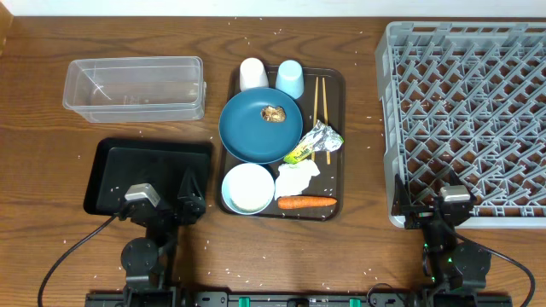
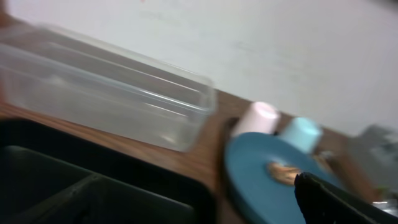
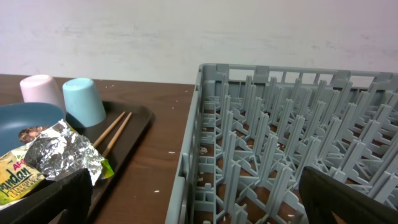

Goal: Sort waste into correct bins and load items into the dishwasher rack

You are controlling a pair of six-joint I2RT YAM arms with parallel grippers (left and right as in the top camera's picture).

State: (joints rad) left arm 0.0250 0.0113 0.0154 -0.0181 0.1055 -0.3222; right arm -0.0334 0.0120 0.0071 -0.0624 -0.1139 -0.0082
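Overhead alone shows the carrot [image 1: 307, 202], well apart from both spread, empty pincers: left pincer [image 1: 166, 200] over the black tray [image 1: 111, 170], right pincer [image 1: 435, 205] at the rack [image 1: 469, 51].

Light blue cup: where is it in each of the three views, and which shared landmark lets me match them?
Overhead: light blue cup sits upper centre, at the far end of the brown serving tray.
Left wrist: light blue cup is right of centre, blurred, behind the dark blue plate.
Right wrist: light blue cup is at left, beside the chopsticks.
Landmark: the white cup stands directly left of it in every view.
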